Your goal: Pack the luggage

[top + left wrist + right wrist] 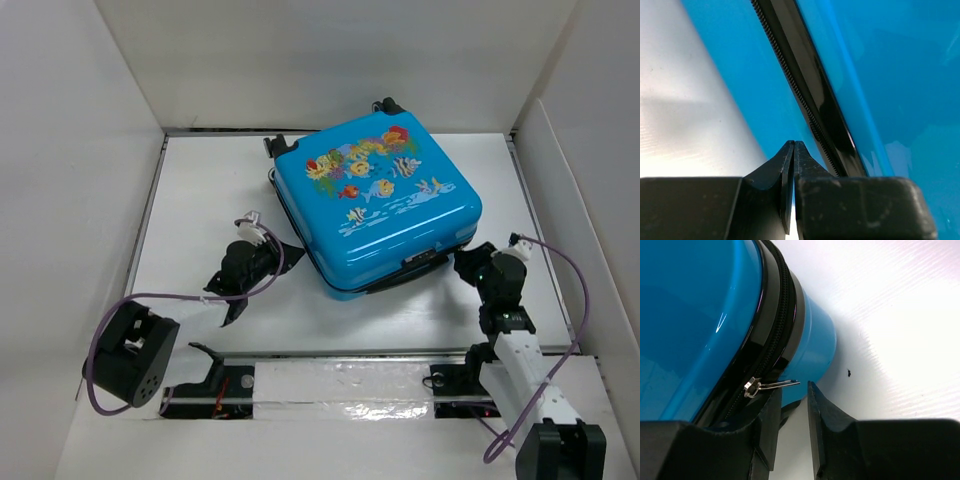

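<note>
Closed bright-blue hard-shell fish-print suitcase (pixel 385 200). Left gripper (pixel 794 147): fingers pressed together, black zipper band (pixel 810 95) just past the tips. Right gripper (pixel 791 390): fingers spread, silver metal zipper pull (pixel 775 384) just above the gap, unpinched.

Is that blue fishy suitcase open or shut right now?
Shut: the luggage lies flat, both shells meeting along its black zipper. Whether it is fully zipped, I cannot tell.

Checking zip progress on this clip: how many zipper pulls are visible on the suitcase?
1. A metal zipper pull sits on the seam of the luggage, at the tips of the open right gripper, not clamped. Others may be hidden on sides no camera shows.
</note>
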`<state>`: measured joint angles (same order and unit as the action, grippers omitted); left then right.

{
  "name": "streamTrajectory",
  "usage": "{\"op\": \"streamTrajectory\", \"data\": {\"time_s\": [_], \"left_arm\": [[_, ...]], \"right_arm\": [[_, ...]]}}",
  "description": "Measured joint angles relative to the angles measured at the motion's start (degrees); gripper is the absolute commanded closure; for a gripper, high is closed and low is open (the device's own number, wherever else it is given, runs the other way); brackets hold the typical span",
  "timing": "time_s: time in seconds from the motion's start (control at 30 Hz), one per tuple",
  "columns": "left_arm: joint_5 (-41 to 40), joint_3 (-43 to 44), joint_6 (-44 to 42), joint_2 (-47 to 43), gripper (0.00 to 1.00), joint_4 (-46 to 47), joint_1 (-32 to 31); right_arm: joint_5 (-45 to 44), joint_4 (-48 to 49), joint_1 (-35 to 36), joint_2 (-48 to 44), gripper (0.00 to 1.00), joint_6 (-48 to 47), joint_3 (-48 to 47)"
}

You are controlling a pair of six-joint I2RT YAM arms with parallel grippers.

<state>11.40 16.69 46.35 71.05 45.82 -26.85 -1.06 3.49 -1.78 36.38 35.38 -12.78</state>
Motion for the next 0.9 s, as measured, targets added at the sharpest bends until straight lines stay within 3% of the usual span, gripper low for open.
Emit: {"op": "streamTrajectory", "data": {"time_s": [0.23,0.43,0.53,0.57,0.6,0.9], "left_arm": [[0.68,-0.70,-0.02,1.20,1.00,2.12,0.00],[0.83,-1.22,-0.02,1.60,1.00,2.43,0.00],[0.57,-1.25,-0.04,1.44,1.00,2.36,0.00],[0.31,-1.25,-0.07,1.14,1.00,2.14,0.00],[-0.11,-1.29,-0.11,0.22,1.00,1.55,0.00],[-3.15,-1.33,-1.33,-7.13,1.00,-1.14,0.00]], "right_arm": [[0.48,2.62,-0.02,2.78,0.70,-1.57,-0.39],[2.12,4.48,-0.04,4.98,0.83,-3.41,-1.14],[5.35,4.55,-0.11,7.74,0.79,-4.11,-2.38],[6.40,4.46,-0.09,8.35,0.71,-4.13,-2.73],[7.19,4.50,-0.04,8.70,0.68,-4.15,-3.13],[-0.24,-5.18,0.17,-3.50,0.74,1.05,-3.78]]}}
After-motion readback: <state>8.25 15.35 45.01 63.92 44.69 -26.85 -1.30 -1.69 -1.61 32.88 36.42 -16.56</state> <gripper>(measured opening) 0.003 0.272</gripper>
